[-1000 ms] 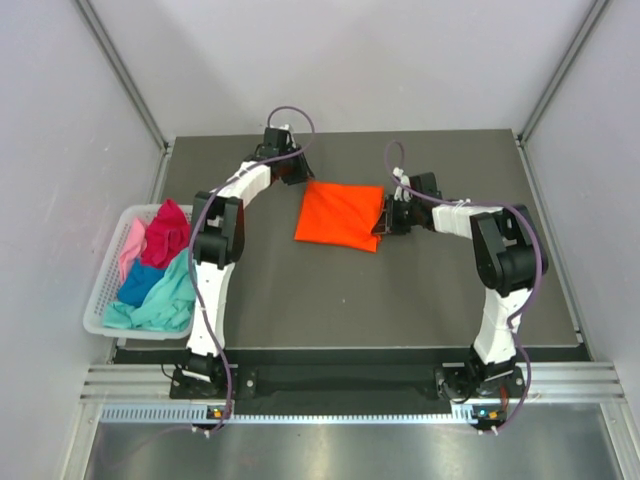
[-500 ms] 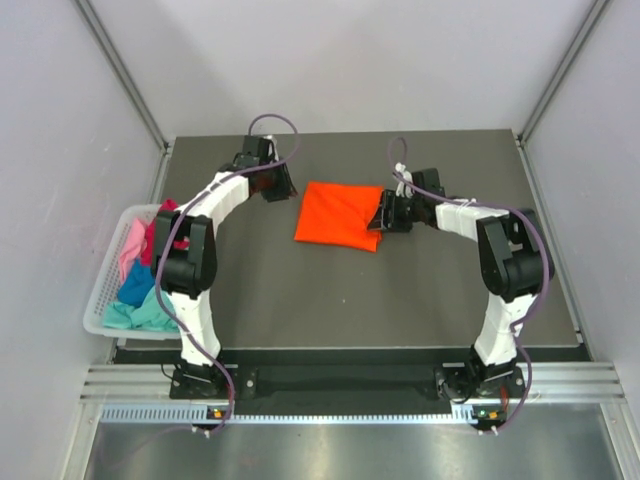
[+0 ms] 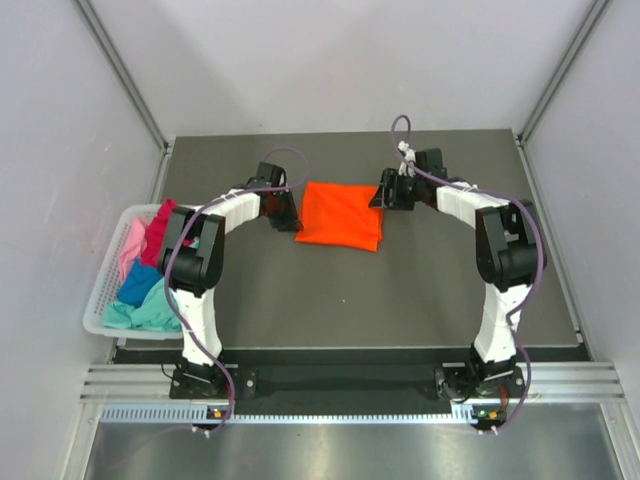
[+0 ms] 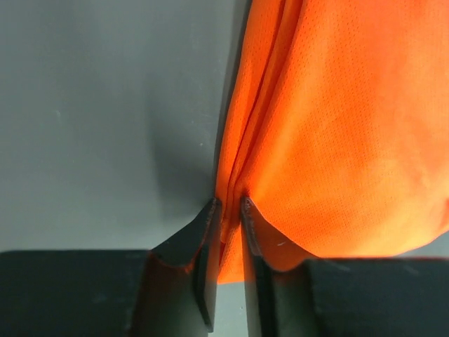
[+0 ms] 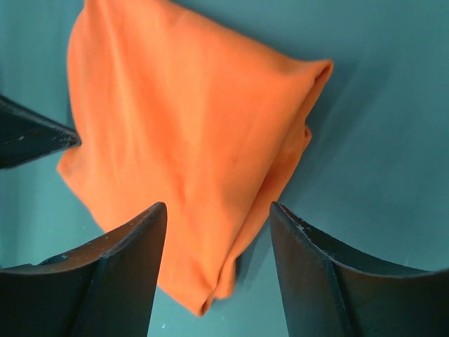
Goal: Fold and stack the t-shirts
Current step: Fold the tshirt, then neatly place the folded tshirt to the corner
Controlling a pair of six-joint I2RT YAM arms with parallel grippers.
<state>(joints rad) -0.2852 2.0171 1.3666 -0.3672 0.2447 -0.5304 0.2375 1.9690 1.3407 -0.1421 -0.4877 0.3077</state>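
The orange shirt point(image 3: 340, 215) lay folded into a rough square on the dark surface point(image 3: 400, 290), toward 12 o'clock from the surface's middle. Its layered edge at 9 o'clock showed several loose plies in the left wrist view point(image 4: 337, 126).

The left claw point(image 4: 228, 210) had that 9 o'clock edge pinched. Its jaws were nearly together, with a thin strip of orange cloth between them. The right claw point(image 5: 216, 207) stood near the shirt's 2 o'clock corner with its jaws wide apart. It straddled the cloth point(image 5: 189, 140) and held nothing.

The other shirts point(image 3: 155, 270), magenta, pale pink, blue and teal, sat bundled and unfolded in the white basket point(image 3: 95, 320). The basket was at 9 o'clock, overlapping the surface's edge and well apart from the orange one.

By my judgement, the fold itself was most at risk. With only one side gripped and the other claw open, a pull toward 9 o'clock could drag the whole square or peel the plies apart. The pinch may also have caught only some layers. If so, a lift would let the loose ones sag and undo the fold. If the right claw closed where it stood, it might take just the top ply at the corner and bunch it.
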